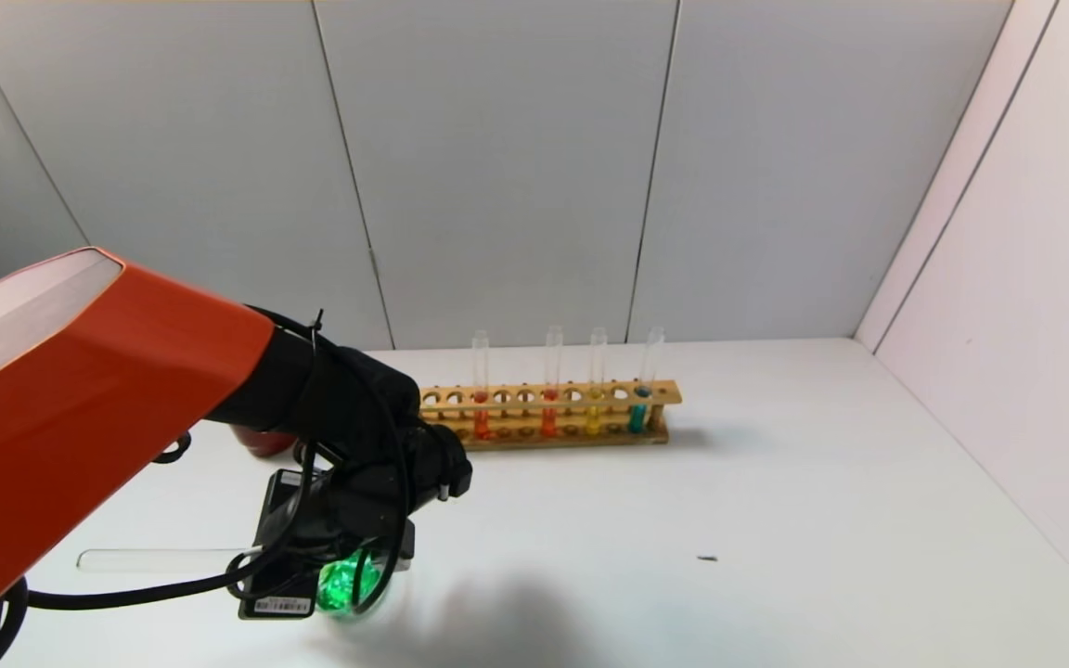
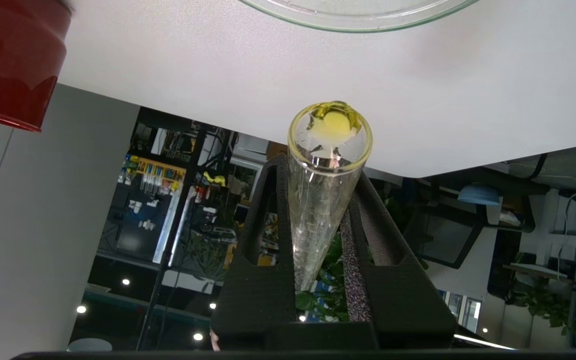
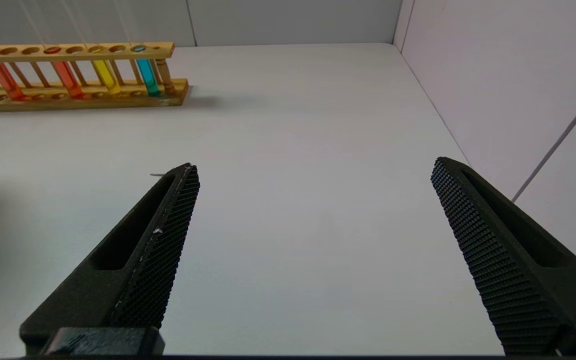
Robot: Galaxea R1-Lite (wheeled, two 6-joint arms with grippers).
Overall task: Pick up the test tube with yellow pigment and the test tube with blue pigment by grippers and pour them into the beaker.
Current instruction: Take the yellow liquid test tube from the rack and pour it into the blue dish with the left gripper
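Note:
My left gripper [image 1: 349, 524] [image 2: 318, 172] is shut on the test tube with yellow pigment [image 2: 325, 200]. The tube is almost empty, with yellow traces at its mouth. In the head view it lies about level [image 1: 163, 559], its mouth toward the beaker [image 1: 349, 586]. The beaker sits under the gripper, mostly hidden, and shows bright green inside; its rim shows in the left wrist view [image 2: 358, 20]. The only bluish tube in view, teal-blue [image 1: 638, 415] [image 3: 147, 77], stands at the right end of the wooden rack [image 1: 553, 434]. My right gripper [image 3: 314, 165] is open and empty over bare table.
The rack [image 3: 68, 97] also holds two orange-red tubes and one yellow tube [image 1: 595, 419]. A dark-red cup [image 1: 261, 443] [image 2: 8, 60] stands behind my left arm. A small dark speck [image 1: 707, 558] lies on the table. Walls close off the back and right.

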